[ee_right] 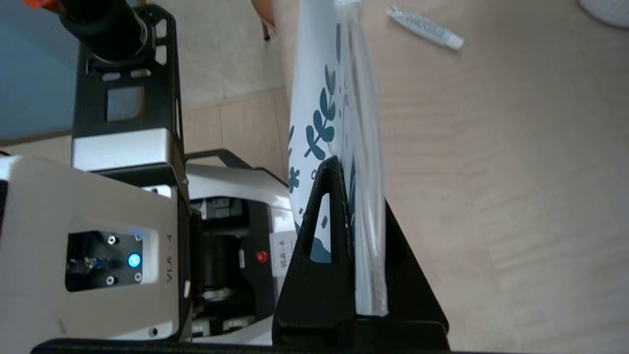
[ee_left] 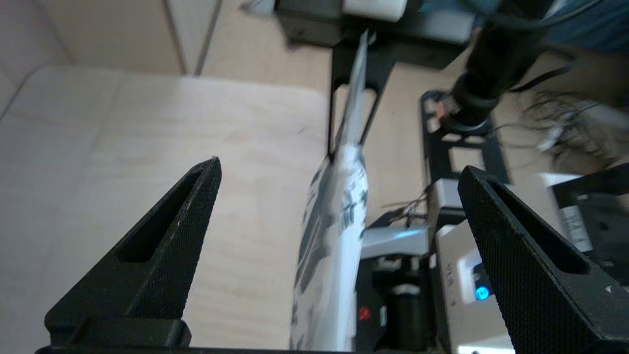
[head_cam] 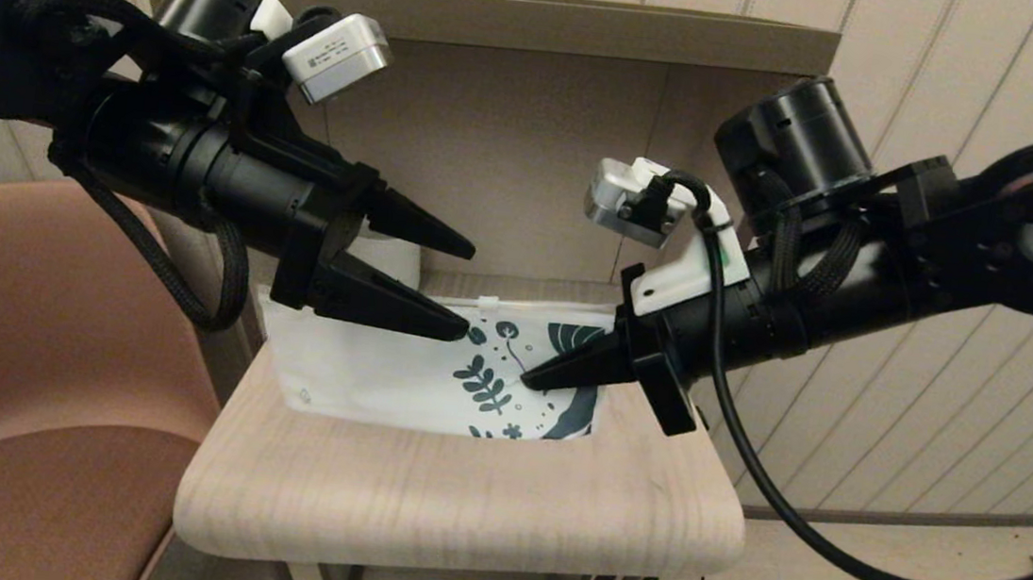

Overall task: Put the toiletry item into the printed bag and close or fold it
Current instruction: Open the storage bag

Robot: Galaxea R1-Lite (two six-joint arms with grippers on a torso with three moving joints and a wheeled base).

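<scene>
The right gripper is pinching the printed end of the flat white translucent plastic zip pouch with dark teal leaf-and-flower print, its two black tapered fingers closing tight on the sheet and holding the pouch up on edge above the pale wood-grain tabletop. In the right wrist view the pouch is running straight out from between the clamped fingers, its clear zip edge lying along one side.

The left gripper is hanging with its jaws spread wide apart, one finger above and one below, at the plain white end of the pouch. In the left wrist view the upright pouch is standing in the gap between the two black fingers, and neither finger is touching it. A small white slider is sitting on the pouch's top edge, near the left gripper's lower fingertip.

The small slim white tube is lying flat on the tabletop, outside the pouch and apart from it; it is showing only in the right wrist view. A white ribbed mug is standing on the tabletop behind the left gripper, mostly hidden by it. A brown upholstered chair is standing beside the table on the robot's left.
</scene>
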